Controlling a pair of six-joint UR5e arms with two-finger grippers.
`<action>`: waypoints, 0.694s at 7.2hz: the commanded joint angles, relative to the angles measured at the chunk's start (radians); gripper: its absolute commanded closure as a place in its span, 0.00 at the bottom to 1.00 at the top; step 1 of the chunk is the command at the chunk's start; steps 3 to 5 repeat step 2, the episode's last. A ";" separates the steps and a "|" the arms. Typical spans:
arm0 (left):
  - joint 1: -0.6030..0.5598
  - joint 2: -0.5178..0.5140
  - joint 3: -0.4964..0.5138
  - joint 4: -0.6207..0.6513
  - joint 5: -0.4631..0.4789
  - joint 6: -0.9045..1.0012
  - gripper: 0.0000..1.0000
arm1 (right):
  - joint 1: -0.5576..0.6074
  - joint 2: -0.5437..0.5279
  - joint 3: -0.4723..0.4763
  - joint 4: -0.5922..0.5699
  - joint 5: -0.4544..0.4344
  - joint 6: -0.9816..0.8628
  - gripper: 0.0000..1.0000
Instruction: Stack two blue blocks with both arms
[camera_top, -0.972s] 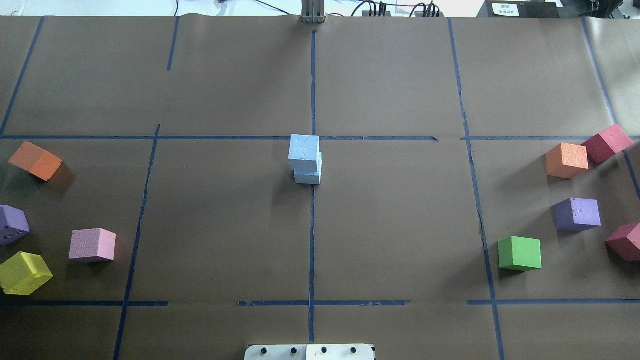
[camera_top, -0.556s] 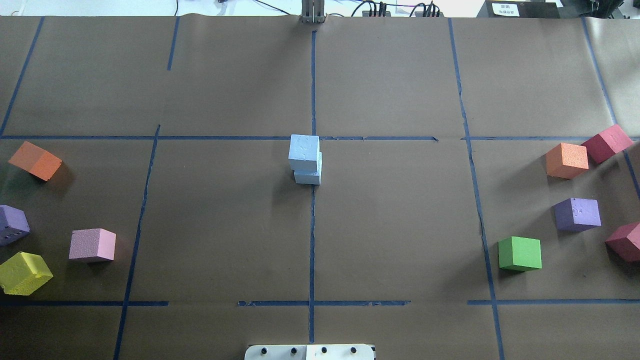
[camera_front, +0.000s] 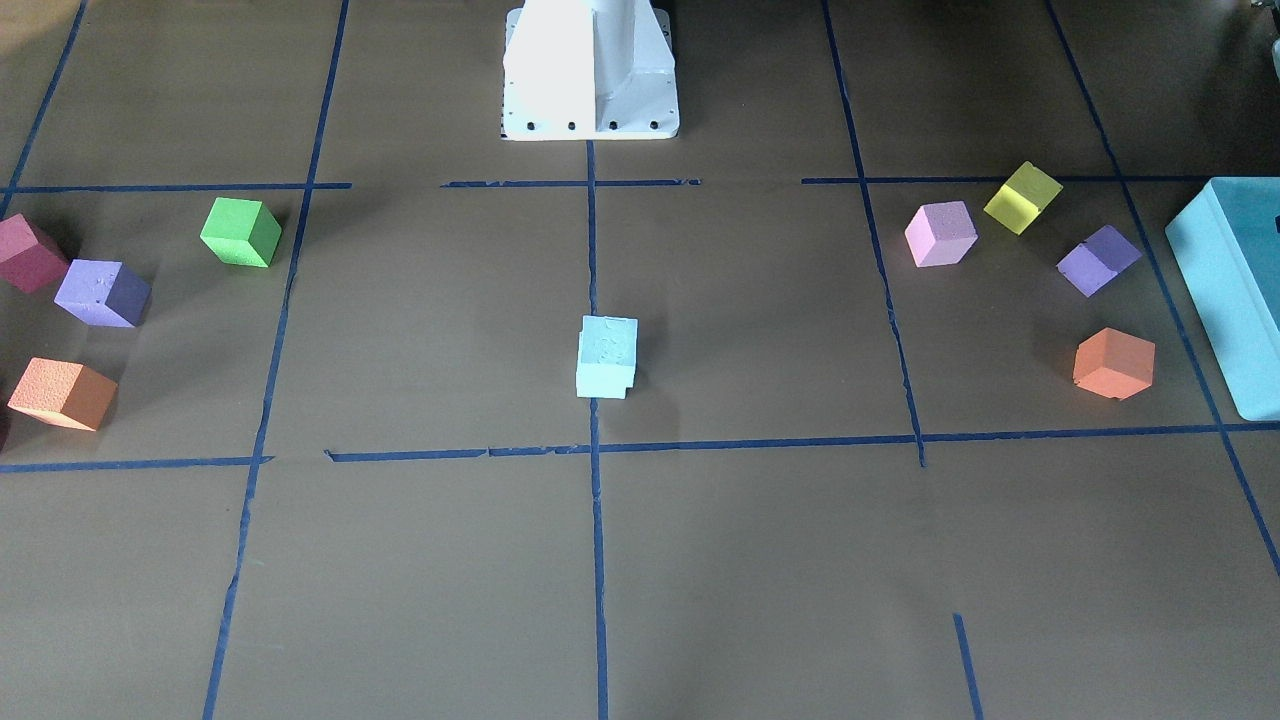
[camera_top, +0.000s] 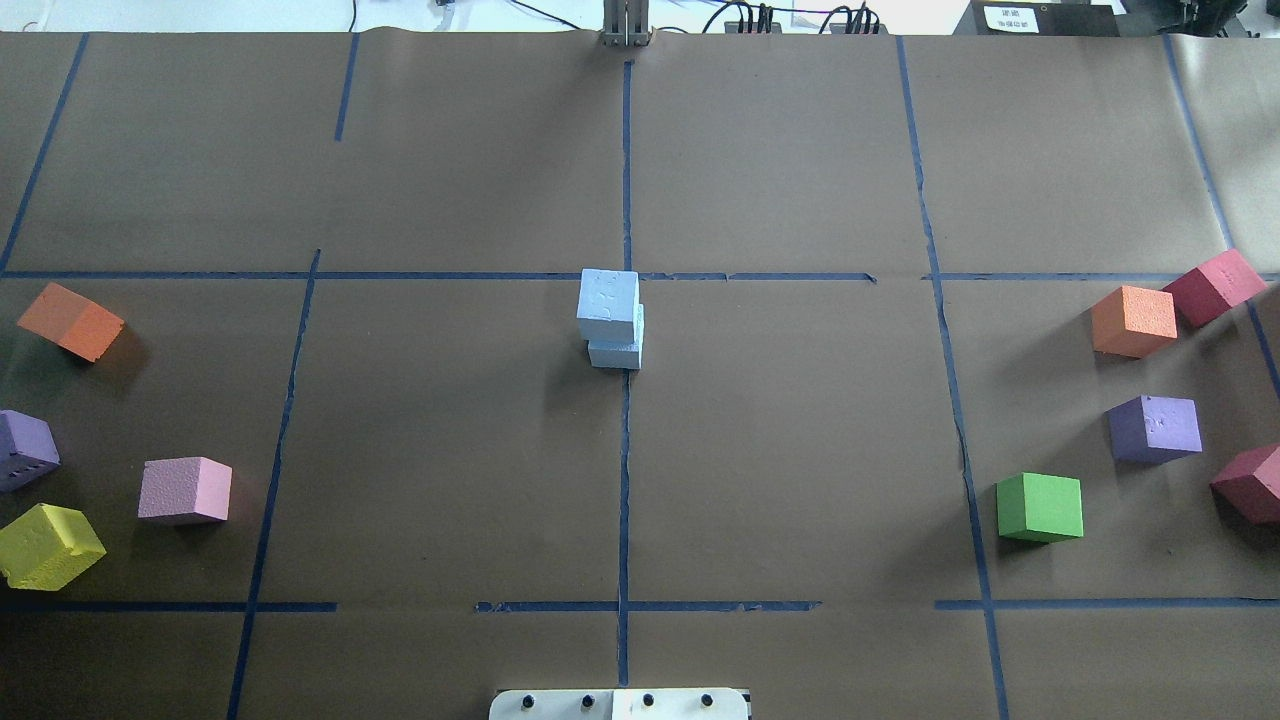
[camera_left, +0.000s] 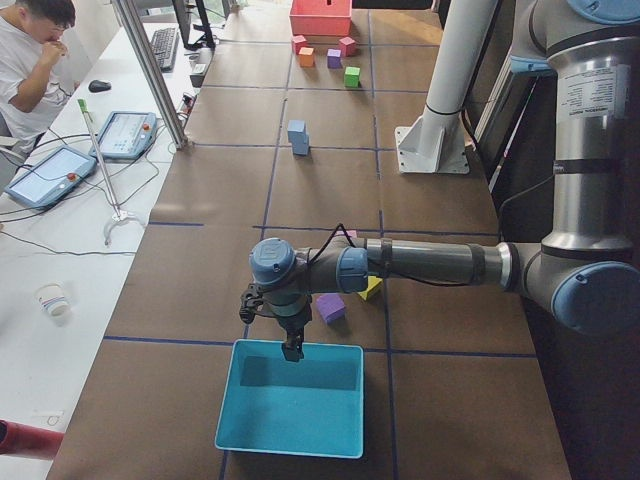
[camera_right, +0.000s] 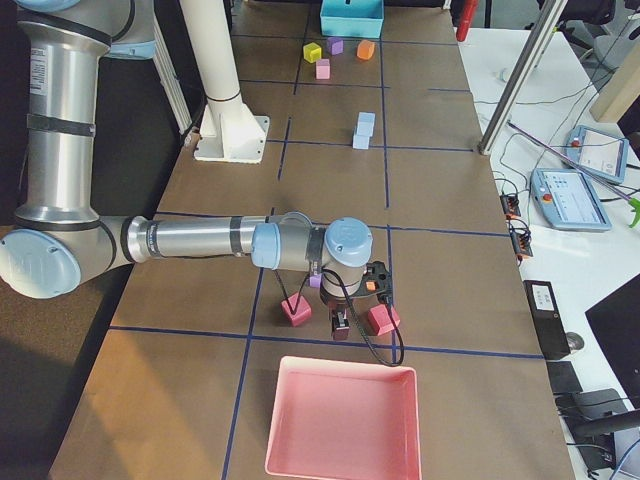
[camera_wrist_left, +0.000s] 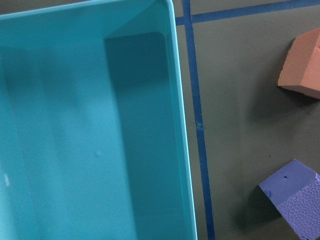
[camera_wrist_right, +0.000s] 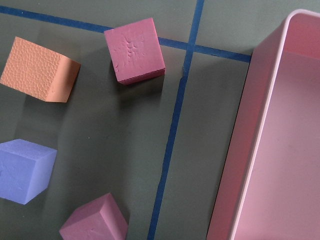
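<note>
The two blue blocks stand stacked at the table's centre, on the middle tape line. The upper block (camera_top: 608, 298) has a dented, grainy top face; the lower block (camera_top: 616, 353) sticks out a little from under it. The stack also shows in the front view (camera_front: 607, 347), the left side view (camera_left: 297, 131) and the right side view (camera_right: 365, 124). My left gripper (camera_left: 292, 350) hangs over the teal box's rim, far from the stack. My right gripper (camera_right: 340, 326) hangs by the pink tray. Both show only in the side views, so I cannot tell whether they are open or shut.
The teal box (camera_left: 290, 410) sits at the left end, with orange (camera_wrist_left: 301, 65) and purple (camera_wrist_left: 295, 200) cubes beside it. The pink tray (camera_right: 345, 420) sits at the right end near dark pink (camera_wrist_right: 134, 50), orange (camera_wrist_right: 39, 70) and purple (camera_wrist_right: 22, 170) cubes. A green cube (camera_top: 1040, 507) stands right of centre.
</note>
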 joint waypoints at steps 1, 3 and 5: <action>0.000 0.000 -0.004 0.001 0.000 0.000 0.00 | -0.008 0.001 0.002 0.001 0.001 0.003 0.00; 0.000 0.000 -0.007 0.002 0.001 0.000 0.00 | -0.009 0.001 0.000 0.000 0.001 0.003 0.00; 0.000 0.000 -0.007 0.002 0.001 0.000 0.00 | -0.009 0.001 0.000 0.000 0.001 0.003 0.00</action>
